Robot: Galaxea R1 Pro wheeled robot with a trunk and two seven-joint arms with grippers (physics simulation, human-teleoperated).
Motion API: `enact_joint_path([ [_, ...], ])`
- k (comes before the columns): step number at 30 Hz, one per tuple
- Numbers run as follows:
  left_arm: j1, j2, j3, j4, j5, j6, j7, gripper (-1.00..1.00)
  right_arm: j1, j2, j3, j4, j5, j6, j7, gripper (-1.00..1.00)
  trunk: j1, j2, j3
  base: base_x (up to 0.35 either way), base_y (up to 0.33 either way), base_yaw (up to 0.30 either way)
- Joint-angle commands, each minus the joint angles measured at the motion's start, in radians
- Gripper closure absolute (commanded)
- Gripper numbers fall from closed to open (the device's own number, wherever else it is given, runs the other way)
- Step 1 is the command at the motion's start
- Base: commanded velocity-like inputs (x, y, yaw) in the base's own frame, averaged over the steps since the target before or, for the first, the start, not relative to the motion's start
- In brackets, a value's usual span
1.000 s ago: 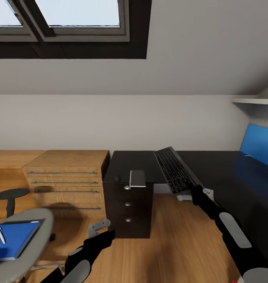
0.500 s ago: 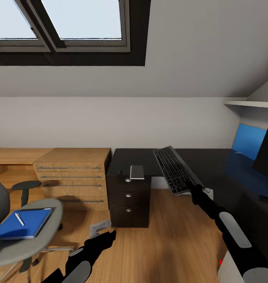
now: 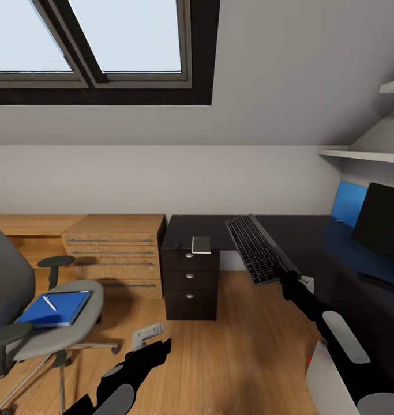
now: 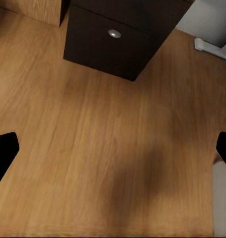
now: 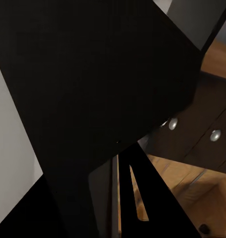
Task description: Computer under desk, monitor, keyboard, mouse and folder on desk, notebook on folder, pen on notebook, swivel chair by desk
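Note:
My right gripper [image 3: 281,278] is shut on the near end of the keyboard [image 3: 255,248], holding it tilted in the air in front of the black desk [image 3: 300,229]; in the right wrist view the keyboard's [image 5: 93,89] dark underside is close up. The monitor [image 3: 385,221] stands on the desk at the right. A small dark mouse [image 3: 177,244] and a grey notebook [image 3: 201,244] lie on the desk's left end. The blue folder [image 3: 55,307] with the pen [image 3: 49,303] on it rests on the swivel chair [image 3: 58,334]. The pale computer [image 3: 329,380] shows low right. My left gripper [image 3: 146,337] hangs open over the floor, its fingertips [image 4: 3,153] wide apart.
A black three-drawer unit [image 3: 189,282] sits under the desk's left end, also seen as the drawer unit [image 4: 117,37] in the left wrist view. A light-wood drawer chest [image 3: 116,253] stands left of it. A blue wall panel [image 3: 346,202] and a shelf [image 3: 358,154] are at the right. Wood floor [image 3: 237,346] lies between.
The whole view has shifted as the camera moved: the chair and the monitor have come further into view and the desk looks farther off. Both arms hold the same pose, keyboard still gripped.

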Motion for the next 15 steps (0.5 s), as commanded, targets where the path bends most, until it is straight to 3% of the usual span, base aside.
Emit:
enact_joint_path([
  [1,-0.001,0.001,-0.003,-0.001,0.003,0.003,0.007,-1.0,-0.001,0.0,-0.002,0.0,-0.007,0.006,0.002,1.0,-0.005,0.006,0.002,-0.348,-0.053,0.0],
  [8,-0.001,0.001,-0.003,-0.001,0.002,0.003,0.011,-1.0,0.0,0.0,-0.002,-0.001,-0.007,0.006,0.001,1.0,-0.031,0.055,0.024,-0.339,-0.137,0.0],
  [15,-0.001,-0.001,-0.014,-0.002,0.0,0.003,0.042,-1.0,-0.001,-0.001,-0.002,-0.001,-0.006,0.006,0.001,1.0,-0.058,0.104,0.046,-0.298,-0.222,0.0],
])
